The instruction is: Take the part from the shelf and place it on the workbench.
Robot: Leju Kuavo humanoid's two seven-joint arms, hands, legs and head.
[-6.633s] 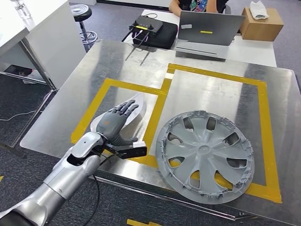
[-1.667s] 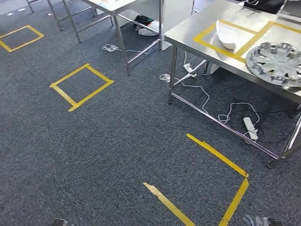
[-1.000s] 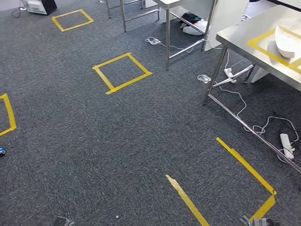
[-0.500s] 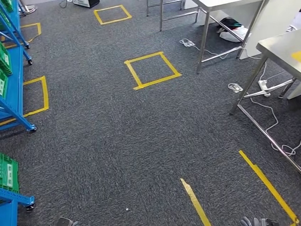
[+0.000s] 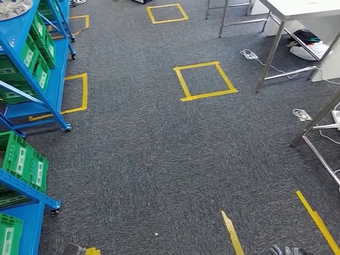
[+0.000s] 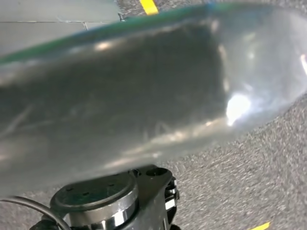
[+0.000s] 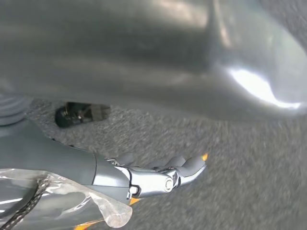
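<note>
A blue shelf (image 5: 38, 87) with green bins (image 5: 26, 159) stands at the left of the head view. On its top level, at the picture's corner, lies a grey rounded part (image 5: 13, 6), mostly cut off. The steel legs of the workbench (image 5: 316, 121) show at the right edge. Both arms hang low: a sliver of my left hand (image 5: 72, 248) and of my right hand (image 5: 287, 249) shows at the bottom edge. In the right wrist view my right hand (image 7: 159, 175) has its fingers stretched out over the carpet and holds nothing. Whether the left hand's fingers are apart I cannot tell.
Dark grey carpet with yellow tape squares (image 5: 204, 81) lies ahead. A white table (image 5: 304, 6) on metal legs stands at the far right, with cables and a power strip (image 5: 301, 114) on the floor beneath. A second blue rack (image 5: 60, 21) stands behind the shelf.
The camera has swung left: the workbench with the white part and hubcap slid out to the right, and the blue shelf came in at the left. Both hands stay low.
</note>
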